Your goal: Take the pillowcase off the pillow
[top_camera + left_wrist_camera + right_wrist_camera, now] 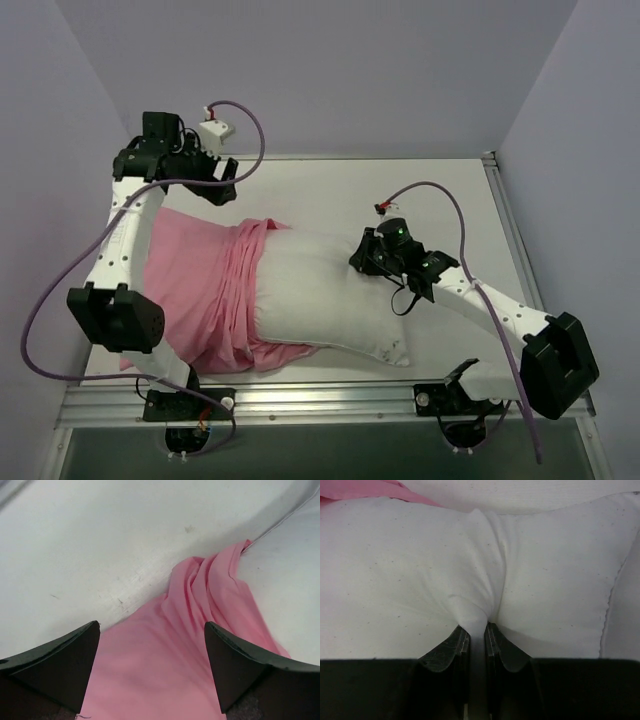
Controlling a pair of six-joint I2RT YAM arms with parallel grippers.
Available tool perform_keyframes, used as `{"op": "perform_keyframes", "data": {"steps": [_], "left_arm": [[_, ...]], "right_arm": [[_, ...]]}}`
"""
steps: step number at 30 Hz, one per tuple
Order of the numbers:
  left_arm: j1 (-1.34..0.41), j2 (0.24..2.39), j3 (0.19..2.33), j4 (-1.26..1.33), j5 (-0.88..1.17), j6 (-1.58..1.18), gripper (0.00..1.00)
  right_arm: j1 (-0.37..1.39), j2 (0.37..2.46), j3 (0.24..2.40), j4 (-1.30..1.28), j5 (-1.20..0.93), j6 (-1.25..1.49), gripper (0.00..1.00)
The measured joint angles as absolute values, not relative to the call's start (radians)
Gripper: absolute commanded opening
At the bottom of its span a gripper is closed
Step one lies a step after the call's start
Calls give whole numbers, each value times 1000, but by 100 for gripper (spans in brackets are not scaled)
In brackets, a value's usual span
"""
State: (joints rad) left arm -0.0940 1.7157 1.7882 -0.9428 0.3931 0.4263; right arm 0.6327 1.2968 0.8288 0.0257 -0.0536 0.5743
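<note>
While the right gripper [477,630] pinches a fold of the pillow [320,290], seemingly to anchor it on the table [330,185], the left gripper [151,625] hovers wide open and empty over the pillowcase [205,275], which is bunched around the pillow's left half and probably about to be pulled further on.

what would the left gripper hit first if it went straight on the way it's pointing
Most likely the pillowcase: the left gripper is open, and pink fabric fills the view between its fingers. How far off it lies is unclear.
</note>
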Motion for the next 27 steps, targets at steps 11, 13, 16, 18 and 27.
{"op": "perform_keyframes", "data": {"steps": [11,13,16,18,27], "left_arm": [[154,1275,1493,-1235,354,583,94],[175,1254,1340,-1280,318,620,94],[192,1260,1152,-1304,272,670,94],[213,1256,1093,-1319,245,695,94],[344,1214,1009,-1275,161,771,94]], "right_arm": [[464,1154,740,-43,-37,577,0],[464,1154,738,-42,-37,575,0],[453,1153,734,-37,-44,575,0],[439,1153,733,-33,-54,573,0],[377,1169,733,-17,-103,540,0]]}}
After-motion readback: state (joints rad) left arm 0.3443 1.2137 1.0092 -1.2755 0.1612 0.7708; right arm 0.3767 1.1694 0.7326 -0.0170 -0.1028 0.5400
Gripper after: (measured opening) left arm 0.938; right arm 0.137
